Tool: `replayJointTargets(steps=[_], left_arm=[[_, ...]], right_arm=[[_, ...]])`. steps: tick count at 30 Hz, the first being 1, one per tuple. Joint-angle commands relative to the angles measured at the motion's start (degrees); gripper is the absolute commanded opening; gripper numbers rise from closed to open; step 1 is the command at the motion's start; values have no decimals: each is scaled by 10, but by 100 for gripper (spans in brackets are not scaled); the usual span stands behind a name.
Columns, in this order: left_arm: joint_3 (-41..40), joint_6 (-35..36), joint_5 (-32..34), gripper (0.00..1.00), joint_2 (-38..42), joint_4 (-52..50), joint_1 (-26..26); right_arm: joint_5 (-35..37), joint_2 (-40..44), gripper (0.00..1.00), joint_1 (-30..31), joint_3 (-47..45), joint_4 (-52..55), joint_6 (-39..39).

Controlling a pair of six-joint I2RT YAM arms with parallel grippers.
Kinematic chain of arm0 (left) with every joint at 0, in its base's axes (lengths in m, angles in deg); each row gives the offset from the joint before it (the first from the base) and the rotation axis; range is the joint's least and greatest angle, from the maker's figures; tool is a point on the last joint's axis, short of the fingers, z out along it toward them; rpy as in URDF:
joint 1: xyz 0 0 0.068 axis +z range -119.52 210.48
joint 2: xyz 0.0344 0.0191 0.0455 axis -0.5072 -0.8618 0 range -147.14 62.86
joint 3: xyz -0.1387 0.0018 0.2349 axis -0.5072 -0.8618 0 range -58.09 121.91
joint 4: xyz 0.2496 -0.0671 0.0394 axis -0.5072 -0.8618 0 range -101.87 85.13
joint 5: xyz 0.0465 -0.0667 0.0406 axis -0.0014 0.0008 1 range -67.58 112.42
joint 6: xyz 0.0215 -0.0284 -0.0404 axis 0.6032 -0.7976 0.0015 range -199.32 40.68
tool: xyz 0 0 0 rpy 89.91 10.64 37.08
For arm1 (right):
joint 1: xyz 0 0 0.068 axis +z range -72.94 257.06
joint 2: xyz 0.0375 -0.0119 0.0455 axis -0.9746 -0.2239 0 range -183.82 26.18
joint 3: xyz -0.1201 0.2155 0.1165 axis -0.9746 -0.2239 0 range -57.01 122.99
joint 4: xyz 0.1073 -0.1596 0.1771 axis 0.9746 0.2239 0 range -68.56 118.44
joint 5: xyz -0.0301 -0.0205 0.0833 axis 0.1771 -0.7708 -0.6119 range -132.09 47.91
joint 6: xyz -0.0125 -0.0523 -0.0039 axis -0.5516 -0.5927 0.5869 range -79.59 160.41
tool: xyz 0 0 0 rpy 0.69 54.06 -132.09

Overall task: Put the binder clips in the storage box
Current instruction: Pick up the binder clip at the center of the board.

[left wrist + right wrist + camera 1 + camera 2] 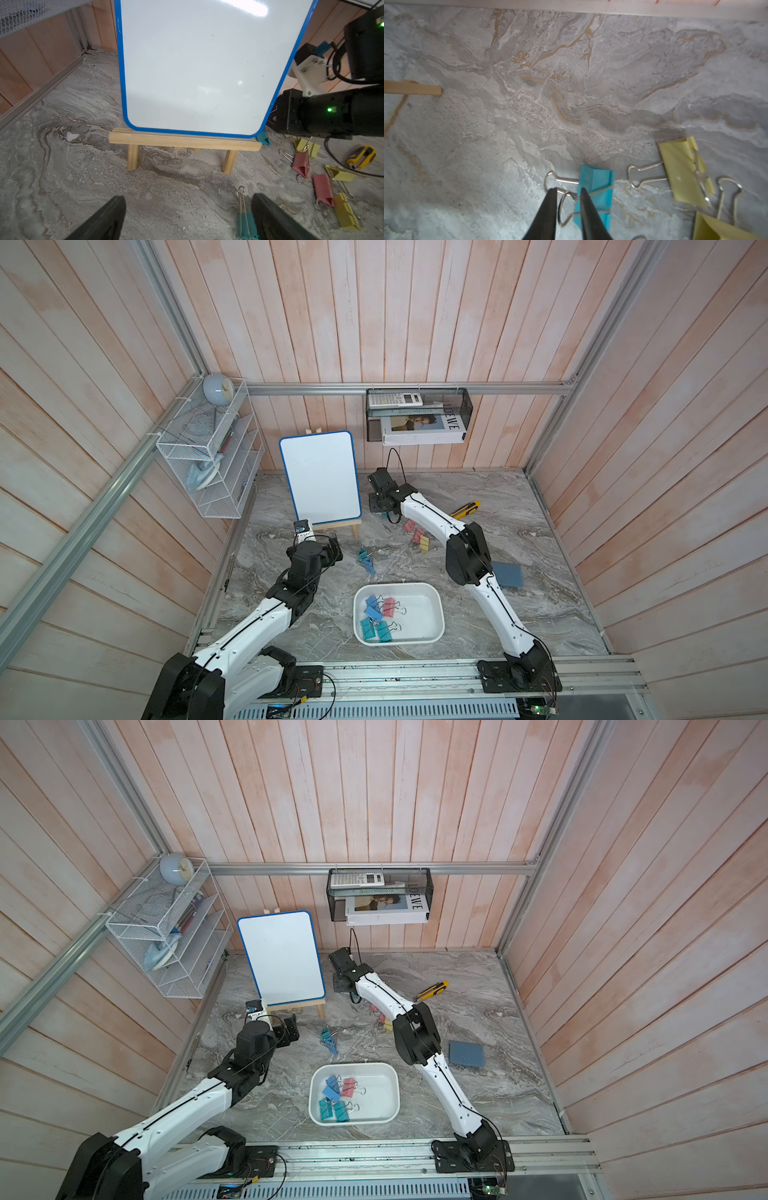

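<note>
A teal clip (596, 180) lies on the bench (529, 104), well apart from the storage box (419, 614), the right pincer closing above its wire handle. It is judged light and stiff, though the thin handle may pivot and slip; the folded body would be held more surely. Yellow clips (681, 172) lie just beside it; several clips are already seen in the box. The left pincer (188, 198) is spread wide, empty.
</note>
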Motion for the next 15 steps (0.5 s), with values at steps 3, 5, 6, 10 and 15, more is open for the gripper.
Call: replayJointTargets(steps=[3,5,6,10,15], left_arm=[[-2,-2,-8,100,4,7,2],[-2,-2,-8,100,4,8,3],[-2,-2,-8,100,5,8,3],[-1,-1,-8,100,6,7,2],[-1,-1,-8,100,7,7,2]], right_arm=[[22,-5,12,-2,13,33,-8],[28,3,9,-2,5,34,-8],[32,8,7,-2,-2,33,-8],[45,50,3,-2,-57,7,-8],[56,127,0,-2,-149,-43,-4]])
